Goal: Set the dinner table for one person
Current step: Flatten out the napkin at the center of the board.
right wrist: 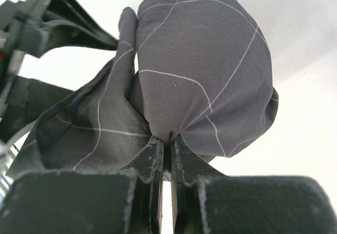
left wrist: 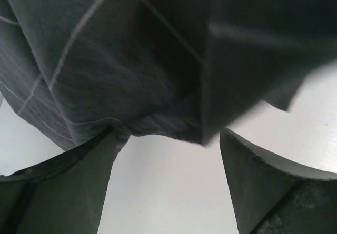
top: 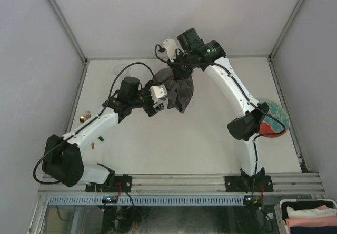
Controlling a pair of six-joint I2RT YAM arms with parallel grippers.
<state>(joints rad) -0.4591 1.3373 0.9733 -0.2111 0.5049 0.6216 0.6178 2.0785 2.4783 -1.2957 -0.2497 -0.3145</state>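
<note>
Right wrist view: we had the cloth (right wrist: 202, 71) pinched tight in our right gripper (right wrist: 167, 145), bunched above the table (top: 210, 139). We guessed this let our left gripper (left wrist: 168, 139), fingers wide apart at the hanging edge, grab a corner.

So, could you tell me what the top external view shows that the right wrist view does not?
Only the top external view shows the stacked plates at the right edge of the table. Only the right wrist view shows the right gripper pinched shut on the dark grey checked cloth. Both show that cloth and the left gripper beside it.
</note>
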